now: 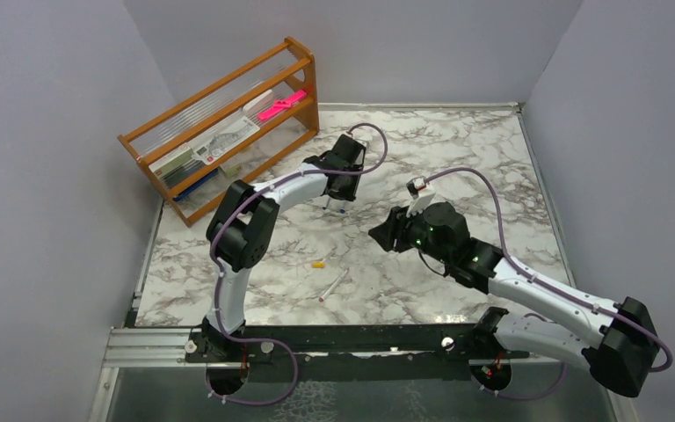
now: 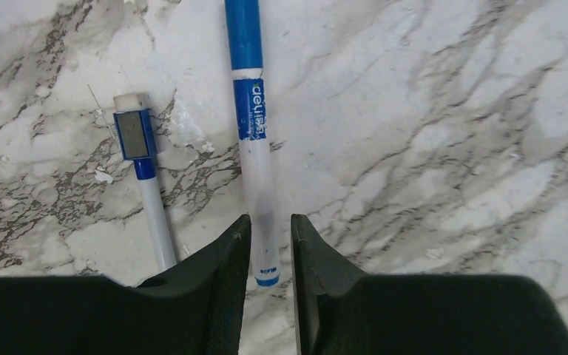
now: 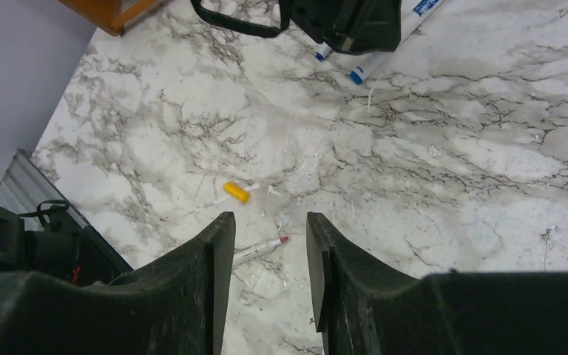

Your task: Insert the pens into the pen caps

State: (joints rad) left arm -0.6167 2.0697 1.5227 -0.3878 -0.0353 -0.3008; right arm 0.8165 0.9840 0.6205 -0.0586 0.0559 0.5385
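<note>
Left tool (image 2: pixel 270 222), unclenched, straddles the blue pen (image 2: pixel 255 148); right tool (image 3: pixel 270 218) hangs released and empty above the table (image 3: pixel 451 148).

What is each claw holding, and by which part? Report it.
Right claw: nothing, jaws apart. Left claw: straddles the tail end of the blue pen lying on the table; a gap shows, so apparently no grip.

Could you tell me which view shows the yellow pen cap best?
Right wrist view: the yellow pen cap lies unobstructed and close. Top external shows only a speck; left wrist view misses it.
</note>
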